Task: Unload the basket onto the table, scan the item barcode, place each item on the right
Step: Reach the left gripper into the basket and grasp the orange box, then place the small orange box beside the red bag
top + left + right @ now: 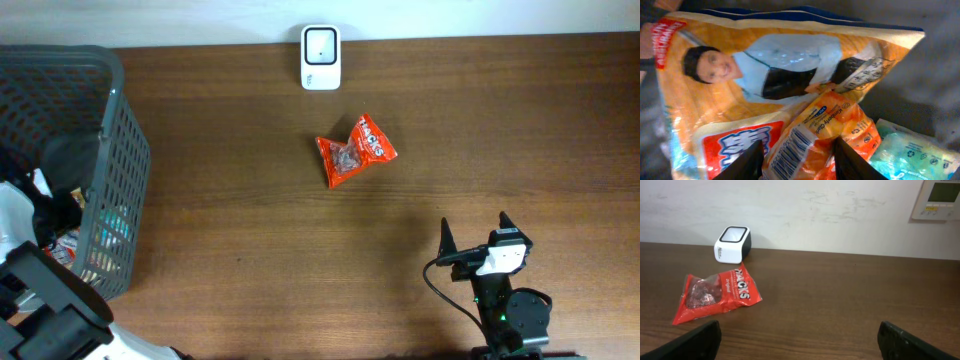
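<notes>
1. We see a dark brown wooden table (pixel 300 260) filling most of the overhead view, its grain running left to right, with a plain white wall (pixel 840 210) along its far edge.
2. In the upper right of the right wrist view a pale wall panel (pixel 940 200) with a small display hangs on that wall.
3. A white scanner (pixel 321 57) stands at the top centre of the table, and a red snack bag (pixel 355 150) lies just below it, apart from it.
4. A grey mesh basket (pixel 125 170) sits at the left edge.
5. The left gripper (pixel 802 157) is down inside the basket. Its fingers (pixel 747 162) stand on either side of an orange packet (pixel 825 130) whose barcode faces up. We cannot tell whether they pinch it.
6. That packet rests on a large yellow bag (pixel 740 100) printed with a smiling person, with a teal packet (pixel 910 155) at lower right.
7. The right gripper (pixel 474 228) hovers at the lower right of the table, jaws spread wide and holding nothing.
</notes>
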Motion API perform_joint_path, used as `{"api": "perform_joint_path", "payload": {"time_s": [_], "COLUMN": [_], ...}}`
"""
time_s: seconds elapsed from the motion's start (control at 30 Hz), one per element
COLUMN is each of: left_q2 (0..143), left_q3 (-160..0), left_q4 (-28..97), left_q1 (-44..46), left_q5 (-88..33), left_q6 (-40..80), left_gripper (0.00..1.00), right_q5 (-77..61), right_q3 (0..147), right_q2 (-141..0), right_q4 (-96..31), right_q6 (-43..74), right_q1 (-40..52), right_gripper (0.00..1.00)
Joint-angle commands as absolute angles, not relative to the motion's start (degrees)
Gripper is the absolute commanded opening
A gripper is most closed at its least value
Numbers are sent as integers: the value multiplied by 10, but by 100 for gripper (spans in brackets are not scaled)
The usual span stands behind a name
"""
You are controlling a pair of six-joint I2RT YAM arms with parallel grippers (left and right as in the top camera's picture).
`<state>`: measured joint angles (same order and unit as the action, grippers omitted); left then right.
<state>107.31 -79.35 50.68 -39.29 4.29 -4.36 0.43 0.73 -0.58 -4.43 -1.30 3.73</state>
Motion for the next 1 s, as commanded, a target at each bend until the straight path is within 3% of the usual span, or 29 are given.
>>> {"api": "perform_joint_path", "payload": {"time_s": [0.0, 0.13, 0.23, 0.33, 0.4, 0.47, 0.53, 0.57, 0.6, 0.7, 0.87, 0.97], "left_q2": [1099, 1098, 1097, 1093, 1089, 1089, 1093, 1098, 1107, 1159, 1322, 1420], "left_q3": [-788, -995, -1262, -1502, -1594, -1621, -1608, -1591, -1562, -1505, -1459, -1459], "left_q4": [513, 629, 703, 734, 732, 758, 846, 880, 886, 879, 842, 784], "left_q1": [-394, -394, -394, -394, -380, -314, -202, -124, -37, 119, 263, 340], "left_q5": [17, -32, -200, -384, -500, -539, -431, -312, -199, -28, -4, -54], "left_q6": [-48, -39, -38, 61, 171, 183, 162, 162, 162, 163, 171, 172], "left_gripper": [0, 0, 0, 0, 0, 0, 0, 0, 0, 0, 0, 0], "right_q5": [7, 7, 7, 7, 7, 7, 7, 7, 7, 7, 7, 7], "right_q3": [3, 3, 3, 3, 3, 3, 3, 3, 3, 3, 3, 3], "right_q2": [-2, -2, -2, -2, -2, -2, -2, -2, -2, -2, -2, -2], "right_q4": [-47, -47, -47, -47, -47, -47, -47, -47, -47, -47, -47, -47], "right_q6": [-11, -11, -11, -11, -11, -11, -11, -11, -11, -11, -11, -11], "right_q1": [34, 34, 34, 34, 34, 34, 34, 34, 34, 34, 34, 34], "right_gripper": [98, 99, 98, 99, 98, 98, 99, 98, 99, 99, 98, 99]}}
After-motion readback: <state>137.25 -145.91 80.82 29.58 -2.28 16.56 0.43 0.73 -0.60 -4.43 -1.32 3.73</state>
